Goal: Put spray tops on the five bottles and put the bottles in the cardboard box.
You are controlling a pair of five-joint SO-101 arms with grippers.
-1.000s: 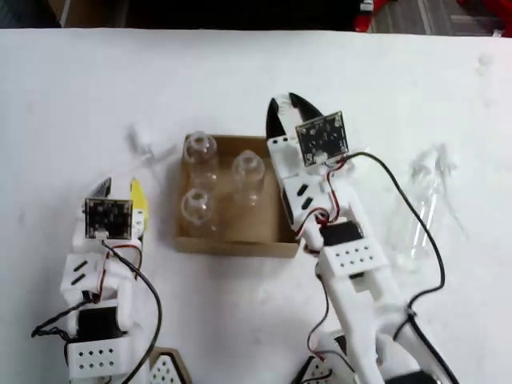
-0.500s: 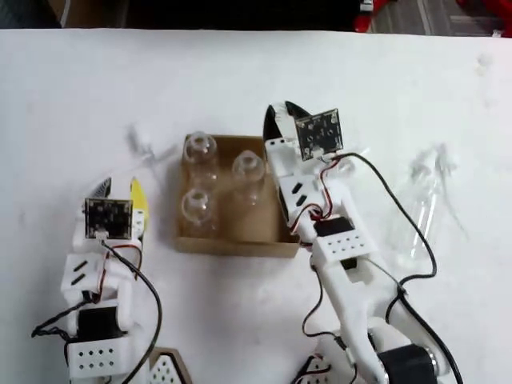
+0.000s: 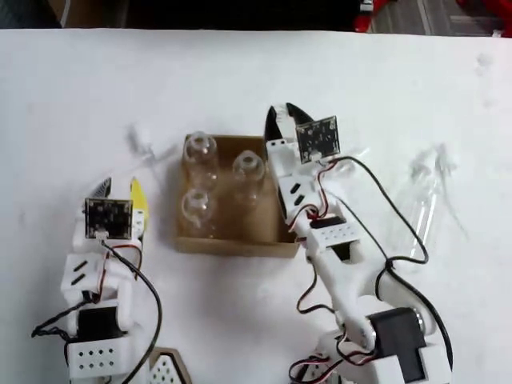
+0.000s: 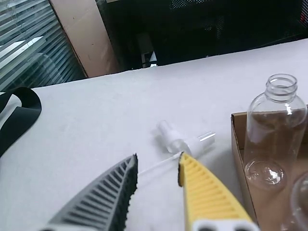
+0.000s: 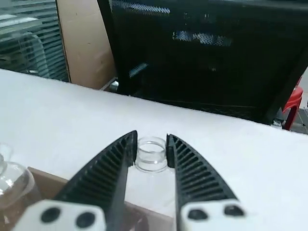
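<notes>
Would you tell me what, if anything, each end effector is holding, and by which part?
The right end effector appears to pinch a clear bottle by its neck, just under the rim. The left end effector is open and holds nothing.

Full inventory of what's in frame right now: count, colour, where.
cardboard box: 1, brown, mid-table between the arms
upright bottles: 3, clear, no tops, standing in the box
lying bottle: 1, clear, on its side on the table, right of the right arm
bottle mouth: 1, clear, just ahead of the right end effector
spray top: 1, whitish, on the table left of the box
table: 1, white
left end effector: grey and yellow, open, empty
right end effector: black, at the box's far right corner
</notes>
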